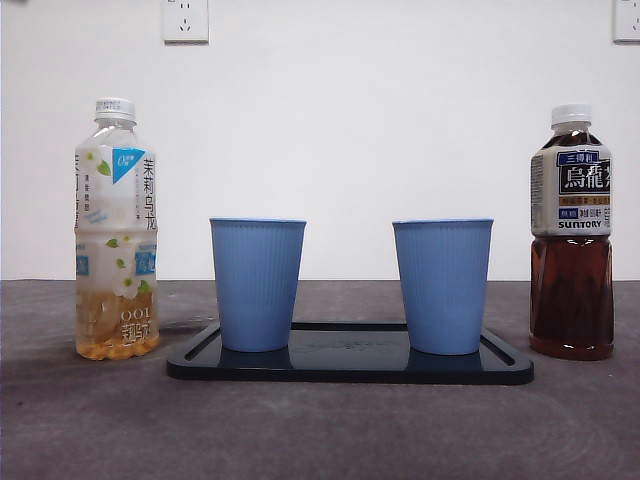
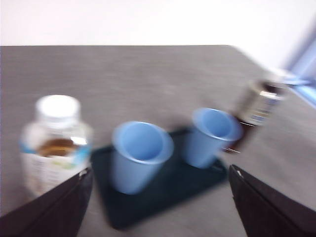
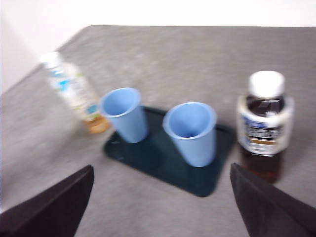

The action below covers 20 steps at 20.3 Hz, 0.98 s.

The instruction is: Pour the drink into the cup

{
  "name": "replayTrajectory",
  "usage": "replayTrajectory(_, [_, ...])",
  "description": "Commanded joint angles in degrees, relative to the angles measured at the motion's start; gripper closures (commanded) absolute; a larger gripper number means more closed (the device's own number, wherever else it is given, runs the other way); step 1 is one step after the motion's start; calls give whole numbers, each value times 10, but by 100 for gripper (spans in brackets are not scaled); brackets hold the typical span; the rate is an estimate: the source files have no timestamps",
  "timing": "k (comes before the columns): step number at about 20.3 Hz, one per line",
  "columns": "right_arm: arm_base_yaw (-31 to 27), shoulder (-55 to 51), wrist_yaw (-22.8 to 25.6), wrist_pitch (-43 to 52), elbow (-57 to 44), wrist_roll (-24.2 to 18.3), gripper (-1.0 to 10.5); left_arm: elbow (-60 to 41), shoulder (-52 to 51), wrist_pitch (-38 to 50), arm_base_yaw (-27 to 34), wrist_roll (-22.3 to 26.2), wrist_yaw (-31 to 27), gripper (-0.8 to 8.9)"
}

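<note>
Two blue ribbed cups stand upright on a dark tray (image 1: 350, 368): one cup (image 1: 257, 284) on its left half, the other cup (image 1: 442, 285) on its right half. A pale jasmine tea bottle (image 1: 116, 230) with a white cap stands left of the tray. On the tray's right stands a dark oolong tea bottle (image 1: 571, 235), also capped. My left gripper (image 2: 158, 202) hangs open above the table, with the pale bottle (image 2: 55, 143) by one jaw. My right gripper (image 3: 160, 202) is open too, high above, with the dark bottle (image 3: 263, 126) near one jaw. Neither gripper shows in the front view.
A white wall with two sockets (image 1: 185, 20) rises behind the grey table (image 1: 320, 430). The table's far edge and a corner show in both wrist views.
</note>
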Motion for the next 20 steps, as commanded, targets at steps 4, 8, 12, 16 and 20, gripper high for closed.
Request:
replayTrajectory(4, [3,4,-93,5,7,-19,506,53,-26,-64,-4,-3,102,378])
replayTrajectory(8, [3,4,-140,5,7,-19,506,68,-37,-73,-4,-3,110,378])
replayTrajectory(12, [3,4,-146,6,7,-19,506,68,-42,-72,-4,-2,110,377])
replayTrajectory(16, [3,4,-146,6,7,-17,506,68,-42,-72,-4,-2,110,387])
replayTrajectory(20, [3,4,-145,5,7,-22,959,67,-42,-80,-4,-1,107,786])
